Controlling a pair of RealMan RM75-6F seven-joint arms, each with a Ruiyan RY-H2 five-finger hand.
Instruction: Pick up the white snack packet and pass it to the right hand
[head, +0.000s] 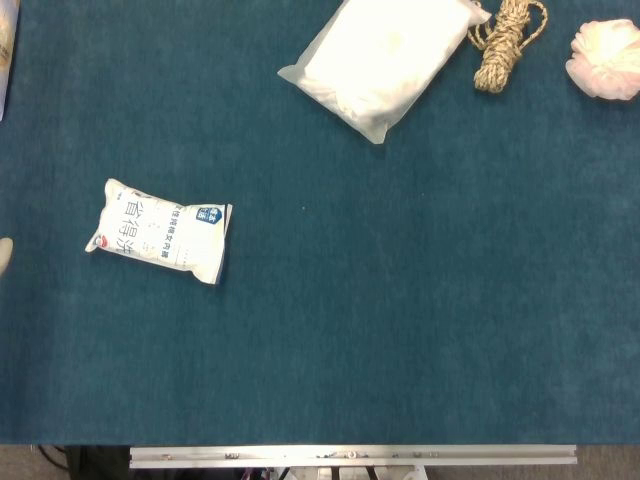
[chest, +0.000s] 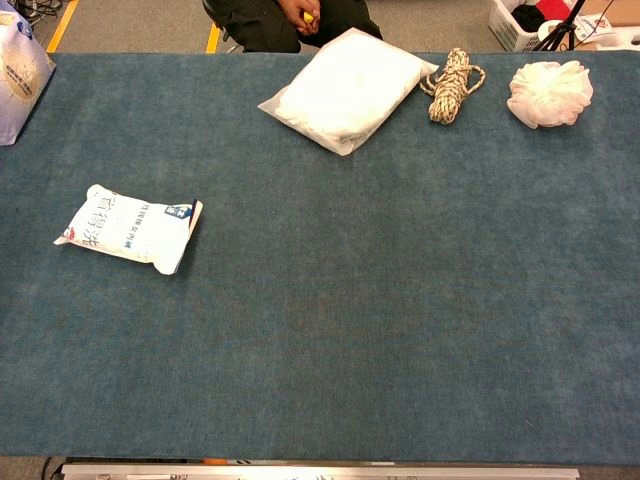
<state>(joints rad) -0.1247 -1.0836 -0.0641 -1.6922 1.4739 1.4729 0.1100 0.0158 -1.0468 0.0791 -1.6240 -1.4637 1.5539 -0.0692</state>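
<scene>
The white snack packet (head: 160, 231) with blue print lies flat on the blue-green table cloth, left of centre; the chest view shows the packet (chest: 128, 227) too. Nothing touches it. A pale rounded tip (head: 4, 255) pokes in at the left edge of the head view, level with the packet and well apart from it. It looks like a bit of my left hand, but too little shows to tell how the fingers lie. The chest view shows neither hand. My right hand appears in neither view.
At the back lie a large white plastic bag (chest: 345, 88), a coil of rope (chest: 449, 84) and a white puffy ball (chest: 548, 93). Another printed bag (chest: 18, 72) sits at the far left edge. A person (chest: 295, 20) sits behind the table. The metal table rail (head: 350, 456) runs along the front.
</scene>
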